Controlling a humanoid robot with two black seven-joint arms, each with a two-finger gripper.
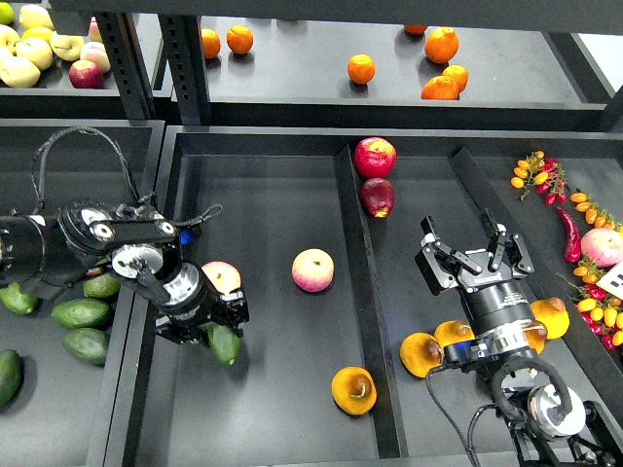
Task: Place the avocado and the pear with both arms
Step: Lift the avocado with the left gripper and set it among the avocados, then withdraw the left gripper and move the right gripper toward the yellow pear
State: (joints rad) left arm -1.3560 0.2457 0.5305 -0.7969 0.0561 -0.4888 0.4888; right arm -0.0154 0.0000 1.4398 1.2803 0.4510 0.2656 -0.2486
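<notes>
My left gripper (216,329) is shut on a dark green avocado (225,343) and holds it in the middle bin, just below a pink-cream round fruit (222,277). A golden pear (353,390) with a brown stem lies at the front of the middle bin. My right gripper (475,252) is open and empty in the right bin, above three more golden pears (421,354) that my arm partly hides.
More avocados (81,313) lie in the left bin. A second pink-cream fruit (313,269) sits mid-bin. Two red apples (376,157) lie at the back by the divider (360,292). Oranges (361,68) are on the upper shelf, small peppers (563,199) at the right.
</notes>
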